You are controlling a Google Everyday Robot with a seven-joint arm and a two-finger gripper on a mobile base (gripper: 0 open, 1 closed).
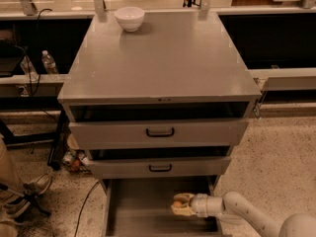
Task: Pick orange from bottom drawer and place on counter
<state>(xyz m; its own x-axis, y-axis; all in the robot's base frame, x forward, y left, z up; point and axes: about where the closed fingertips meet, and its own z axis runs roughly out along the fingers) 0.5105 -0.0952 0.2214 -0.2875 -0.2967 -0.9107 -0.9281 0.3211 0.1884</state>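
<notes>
**Withdraw outward before lifting to the counter**

The pale fingers point(180, 213) of the gripper point(177, 205) appear clenched on the small round pale-orange fruit point(177, 203). It is held between them inside the lowest grey metal drawer point(140, 206), below the front edge of the broad flat grey counter point(163, 58), towards its right corner. The fruit is best drawn outward, clear of the two upper drawers point(159, 132), and only then raised and set down well apart from the white bowl point(130, 18) at the back edge.

Smooth plastic claw point(177, 205) in matt metal bottom drawer point(140, 206)

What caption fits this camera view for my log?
Pincer at the orange in the open bottom drawer; counter holds a white bowl.
</notes>
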